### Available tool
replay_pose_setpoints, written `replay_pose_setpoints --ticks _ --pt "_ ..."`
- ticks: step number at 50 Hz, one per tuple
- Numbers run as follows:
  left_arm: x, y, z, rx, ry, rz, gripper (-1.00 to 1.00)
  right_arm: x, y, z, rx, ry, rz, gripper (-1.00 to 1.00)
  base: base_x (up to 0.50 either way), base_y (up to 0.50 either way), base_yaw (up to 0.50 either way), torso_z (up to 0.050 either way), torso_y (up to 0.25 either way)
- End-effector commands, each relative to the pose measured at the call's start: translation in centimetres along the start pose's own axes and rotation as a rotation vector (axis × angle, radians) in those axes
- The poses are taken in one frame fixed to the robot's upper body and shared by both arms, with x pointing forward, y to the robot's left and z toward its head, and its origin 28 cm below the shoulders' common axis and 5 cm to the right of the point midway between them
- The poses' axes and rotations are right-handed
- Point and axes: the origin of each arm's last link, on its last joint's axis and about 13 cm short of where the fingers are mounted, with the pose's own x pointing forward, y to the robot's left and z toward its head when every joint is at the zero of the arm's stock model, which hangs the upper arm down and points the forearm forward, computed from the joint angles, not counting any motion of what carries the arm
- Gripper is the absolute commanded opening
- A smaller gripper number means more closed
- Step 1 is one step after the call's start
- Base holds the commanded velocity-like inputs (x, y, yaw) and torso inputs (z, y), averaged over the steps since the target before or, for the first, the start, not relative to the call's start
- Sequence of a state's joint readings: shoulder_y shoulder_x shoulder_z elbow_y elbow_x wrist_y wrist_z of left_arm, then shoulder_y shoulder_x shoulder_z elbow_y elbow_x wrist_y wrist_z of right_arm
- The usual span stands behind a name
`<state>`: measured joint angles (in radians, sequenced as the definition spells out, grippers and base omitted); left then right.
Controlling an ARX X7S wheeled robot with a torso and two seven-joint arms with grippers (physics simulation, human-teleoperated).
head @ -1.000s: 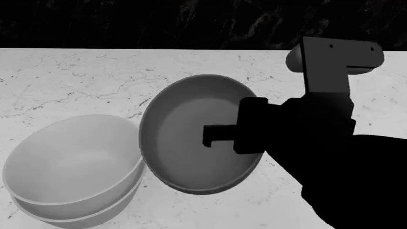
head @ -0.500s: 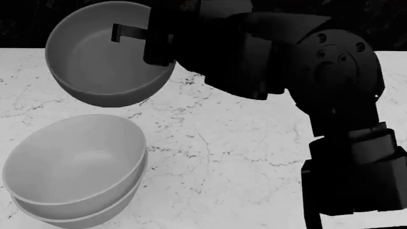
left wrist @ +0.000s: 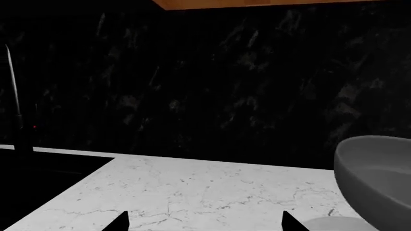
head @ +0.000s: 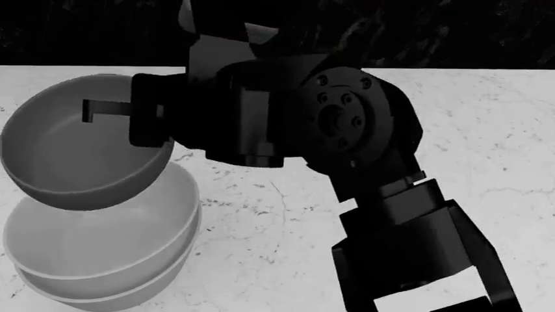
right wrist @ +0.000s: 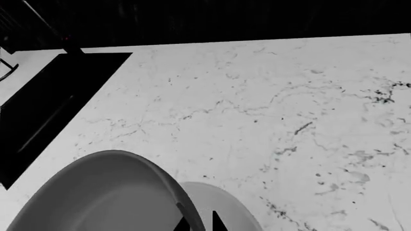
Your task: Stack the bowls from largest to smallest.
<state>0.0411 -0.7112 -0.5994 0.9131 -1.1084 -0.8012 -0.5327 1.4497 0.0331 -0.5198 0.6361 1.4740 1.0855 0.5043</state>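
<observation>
My right gripper [head: 95, 110] is shut on the rim of the dark charcoal bowl [head: 69, 156], one finger inside it. It holds that bowl tilted just above the medium light grey bowl [head: 121, 240], which sits nested in the wide light grey bowl [head: 104, 296] at the front left. In the right wrist view the right gripper [right wrist: 200, 225] pinches the dark bowl's [right wrist: 96, 197] rim, with a light bowl [right wrist: 228, 207] below. My left gripper [left wrist: 205, 224] is open and empty over the counter, with the dark bowl [left wrist: 378, 173] beside it; it is out of the head view.
The white marble counter [head: 485, 149] runs back to a dark wall. A black sink [right wrist: 51, 106] lies beyond the bowls, and it also shows in the left wrist view [left wrist: 38, 178] with a thin faucet [left wrist: 16, 96]. My right arm [head: 347, 130] crosses the middle of the counter.
My right arm lifted the dark bowl off the counter's middle, swung it left and high, and has now lowered it to just above the two stacked light bowls.
</observation>
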Motion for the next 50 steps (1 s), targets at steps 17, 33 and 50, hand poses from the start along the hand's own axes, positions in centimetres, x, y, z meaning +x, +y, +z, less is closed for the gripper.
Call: replay_pose_setpoints --ticks 17,33,50 --pt "0.0 0.4 -0.1 -0.001 -0.001 0.015 1.00 1.3 0.0 -3.3 -0.044 0.061 0.002 -1.00 0.00 0.00 0.00 0.000 0.000" --pt "0.0 0.4 0.0 -0.008 -0.001 0.014 1.00 2.2 -0.7 -4.5 -0.050 0.080 -0.021 -1.00 0.00 0.00 0.00 0.000 0.000" --pt "-0.1 0.3 0.2 -0.008 0.000 0.013 1.00 2.2 -0.6 -4.8 -0.077 0.092 -0.025 -1.00 0.00 0.00 0.00 0.000 0.000"
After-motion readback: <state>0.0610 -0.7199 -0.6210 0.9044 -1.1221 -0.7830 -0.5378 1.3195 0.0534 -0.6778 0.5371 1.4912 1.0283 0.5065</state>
